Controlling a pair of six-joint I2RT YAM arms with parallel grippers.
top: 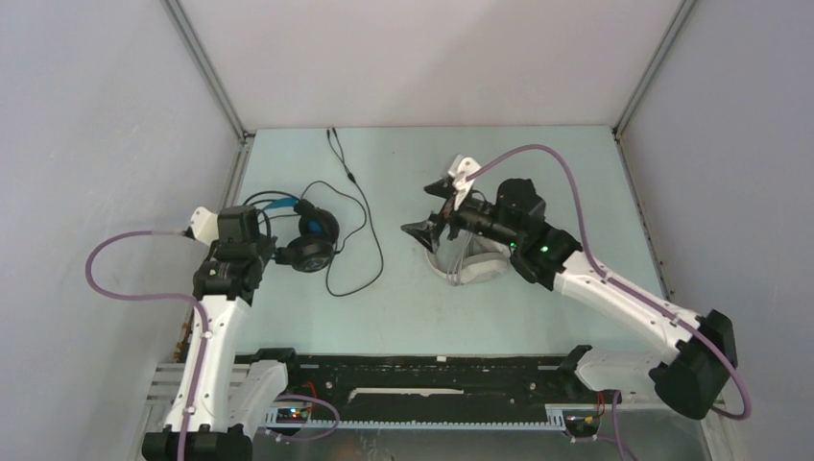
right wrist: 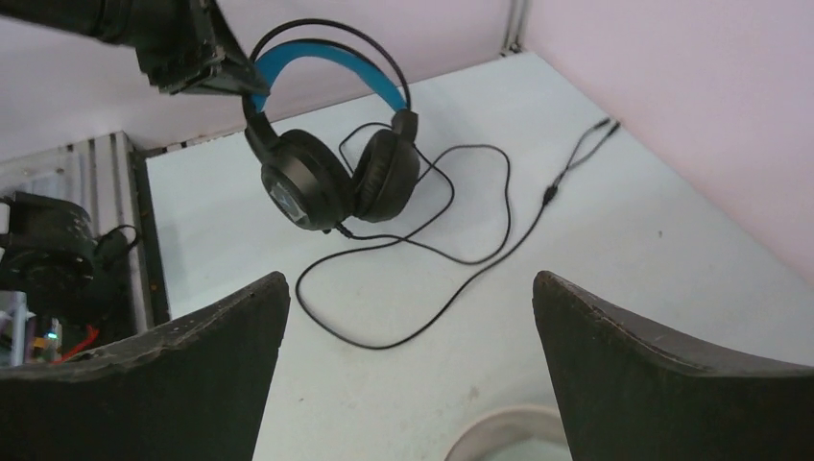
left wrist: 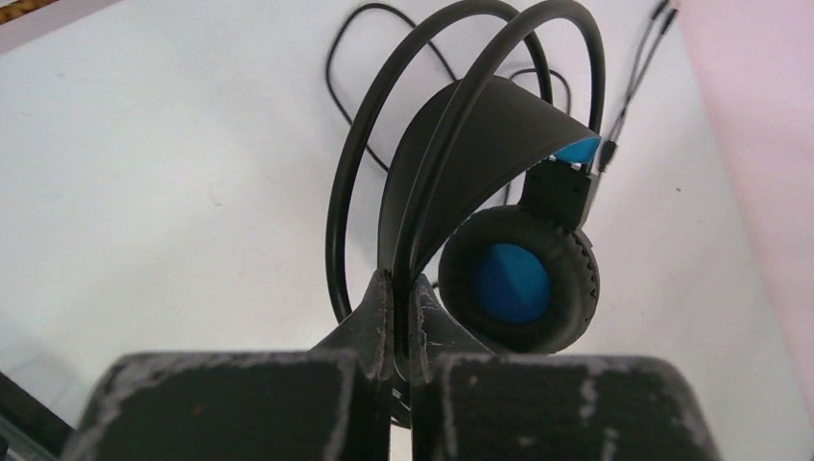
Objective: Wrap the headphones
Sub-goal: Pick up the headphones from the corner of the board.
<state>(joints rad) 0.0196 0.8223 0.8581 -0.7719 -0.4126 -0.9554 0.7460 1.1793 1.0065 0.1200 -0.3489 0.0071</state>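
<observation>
Two arms are at work over the counter (top: 538,163), and only one has hold of anything. The left tool (top: 274,254) is pinched tight on the band of the blue headphones (top: 312,240), which sit on the left side of the counter. From its own wrist, the fingers (left wrist: 384,317) meet with the thin black hoop of the band caught between them and the blue-lined cup (left wrist: 518,283) just beyond. The headphones stand upright in that grip. I cannot tell whether the cups rest on the counter or hang just off it.

The cable (top: 370,240) is not wrapped at all. It runs from the cups in a loose loop toward the middle of the counter, then back to the far edge, where the plug (top: 333,134) lies.

The right tool (top: 437,206) hovers near the middle with its jaws wide apart and nothing between them, facing the blue headphones and the loop. Beneath that arm lie the white headphones (top: 470,264), untouched.

My reading is that the first headphones are being steadied and the winding has yet to begin. The next move seems to fall to the right tool: come across to the blue headphones, close on them, and take them over as the left opens its pinch. The cable is thin and lies flat, so any later pick-up of it will want a low, careful approach.
</observation>
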